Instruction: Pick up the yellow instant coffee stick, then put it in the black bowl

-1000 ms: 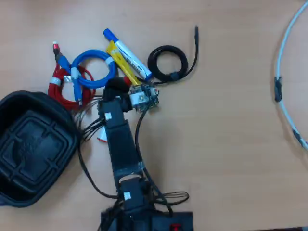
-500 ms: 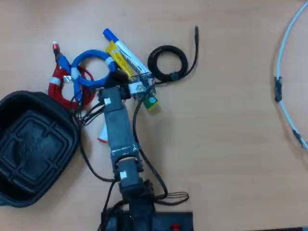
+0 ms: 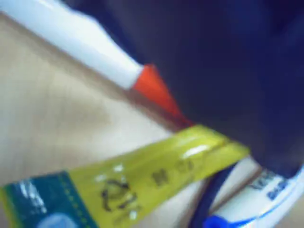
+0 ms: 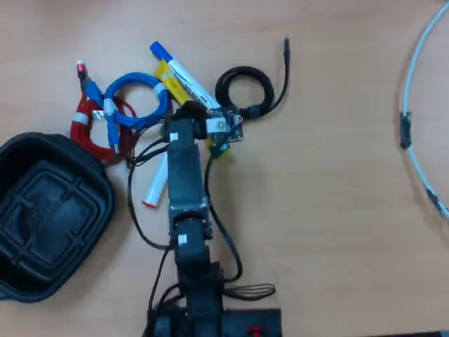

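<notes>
Under the end effector (image 4: 198,112), yellow instant coffee stick (image 4: 170,81), mostly covered

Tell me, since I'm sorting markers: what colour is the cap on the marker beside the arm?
Red-orange, clearest in the wrist view on the white marker's cap.

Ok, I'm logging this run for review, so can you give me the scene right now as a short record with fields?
coffee stick: yellow packet on the table, lying beside the blue-capped marker, its lower part under the arm's head
stick in wrist view: close and blurred, green end at lower left
bowl: black bowl, at the left edge of the overhead view, nothing in it
gripper: over the stick, hidden by the arm from above; open or shut cannot be told
red-capped marker: on the table left of the arm
cables: blue coil, red coil, black coil
</notes>
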